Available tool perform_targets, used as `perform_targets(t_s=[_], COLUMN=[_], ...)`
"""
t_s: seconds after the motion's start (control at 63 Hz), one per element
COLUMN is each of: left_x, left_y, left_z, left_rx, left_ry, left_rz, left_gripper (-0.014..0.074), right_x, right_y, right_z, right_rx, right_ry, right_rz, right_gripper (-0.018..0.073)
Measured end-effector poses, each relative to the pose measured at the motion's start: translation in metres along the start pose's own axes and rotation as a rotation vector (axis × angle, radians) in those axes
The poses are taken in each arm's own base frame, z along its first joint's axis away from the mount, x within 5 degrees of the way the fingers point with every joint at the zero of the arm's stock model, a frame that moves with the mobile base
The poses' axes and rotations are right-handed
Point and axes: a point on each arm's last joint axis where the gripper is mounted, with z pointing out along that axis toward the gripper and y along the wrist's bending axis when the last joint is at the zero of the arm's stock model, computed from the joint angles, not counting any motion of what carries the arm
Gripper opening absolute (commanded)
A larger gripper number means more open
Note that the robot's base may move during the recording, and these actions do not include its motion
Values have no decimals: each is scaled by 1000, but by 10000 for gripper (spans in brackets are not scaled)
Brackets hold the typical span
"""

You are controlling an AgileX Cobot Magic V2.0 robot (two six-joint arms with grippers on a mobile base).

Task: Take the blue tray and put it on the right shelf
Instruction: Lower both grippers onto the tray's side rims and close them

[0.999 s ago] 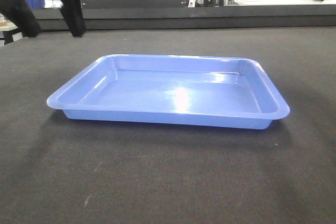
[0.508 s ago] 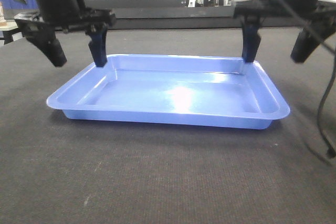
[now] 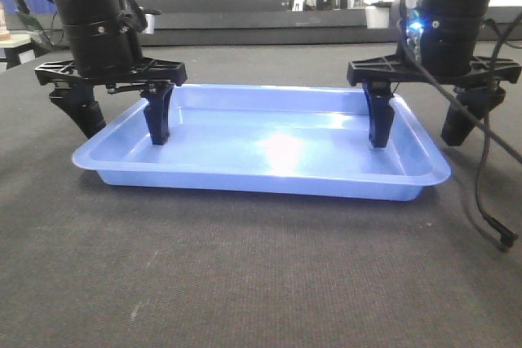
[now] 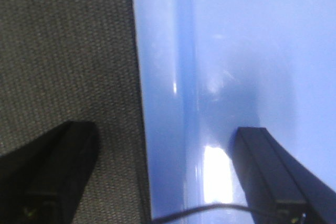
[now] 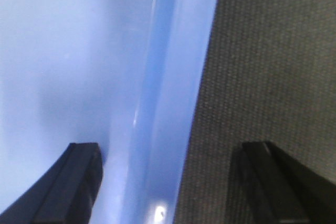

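The blue tray (image 3: 269,148) lies flat on the dark mat, middle of the front view. My left gripper (image 3: 126,136) is open and straddles the tray's left rim: one finger (image 3: 157,116) inside the tray, the other (image 3: 80,112) outside over the mat. My right gripper (image 3: 415,143) is open and straddles the right rim in the same way. In the left wrist view the rim (image 4: 163,77) runs between the spread fingers of the gripper (image 4: 163,182). In the right wrist view the rim (image 5: 173,77) runs between the fingers of the gripper (image 5: 170,182). The right shelf is out of view.
The tray rests on a dark grey woven mat (image 3: 245,283). A black cable (image 3: 488,201) hangs from the right arm down to the mat at the right. A black rail (image 3: 261,26) and racks stand beyond the far edge.
Both arms have come down and forward from the top of the view. Their open fingers now straddle the tray's left and right rims. The tray has not moved.
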Motion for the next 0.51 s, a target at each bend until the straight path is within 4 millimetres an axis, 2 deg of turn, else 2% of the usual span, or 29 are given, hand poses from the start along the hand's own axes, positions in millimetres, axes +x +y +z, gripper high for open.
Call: perform_targets(t_s=[0.111,0.174,0.27,0.333,0.412,0.508], left_x=[0,0,0,0,0,-1], left_y=[0,0,0,0,-1,-3], left_z=[0,0,0,0,-1,-4], left_rx=[0,0,1,3,12,31], left_ry=[0,1,3,5,10,15], left_rz=[0,0,-1,-2,-8,-35], left_gripper=[430,394,256,120,-57,-33], right_x=[0,0,0,-1,-1,-1], right_y=[0,0,1,2,2,2], right_z=[2,2,2,1,1,1], right_rx=[-3,-3,-6,-17,-22,-22], right_ry=[1,-1,-2,-1,-5,-1], right_rz=[3,3,4,19,27,30], right_gripper=[506,395,184,35,65,57])
